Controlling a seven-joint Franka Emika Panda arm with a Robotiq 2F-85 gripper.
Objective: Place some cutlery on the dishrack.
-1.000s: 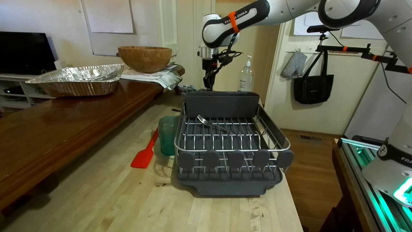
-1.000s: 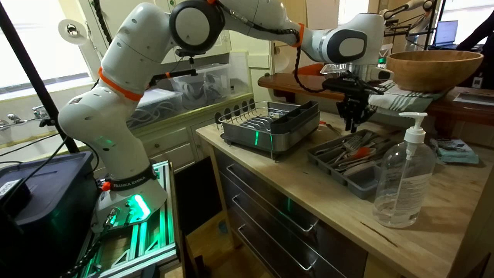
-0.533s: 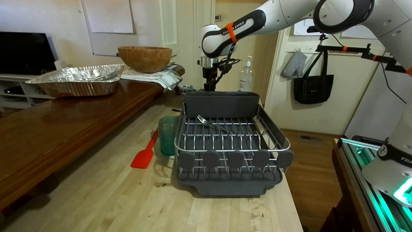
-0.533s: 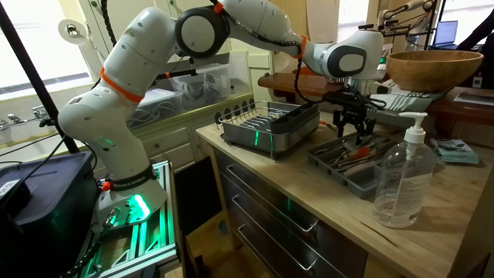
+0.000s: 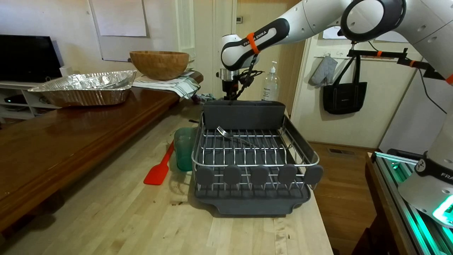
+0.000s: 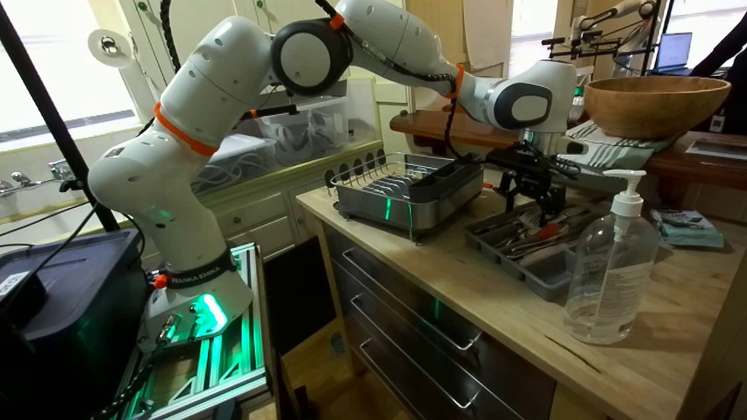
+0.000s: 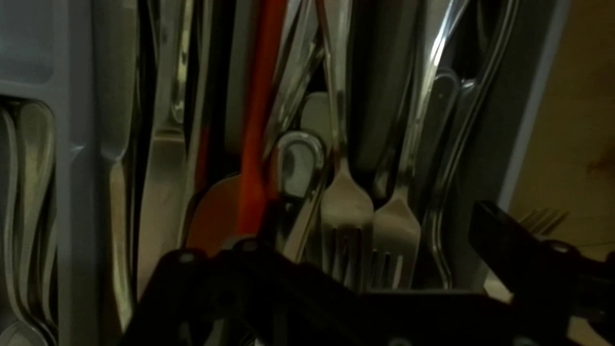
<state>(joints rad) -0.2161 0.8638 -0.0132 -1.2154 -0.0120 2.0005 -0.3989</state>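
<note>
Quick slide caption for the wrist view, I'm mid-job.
Open gripper over the cutlery tray, two forks framed between its fingers, an orange-red handle nearby.

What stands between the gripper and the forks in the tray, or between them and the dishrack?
Nothing visible blocks the gripper from the forks, though one finger may catch the cutlery tray's wall. Toward the dishrack, that wall and the rack's dark utensil holder rise in between.

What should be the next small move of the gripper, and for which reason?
Probably lower the open gripper a little before closing it. In the wrist view, two forks lie between its spread fingers, unclamped. How deep the fingers reach into the tray is hard to tell, so a gentle descent seems wiser.
</note>
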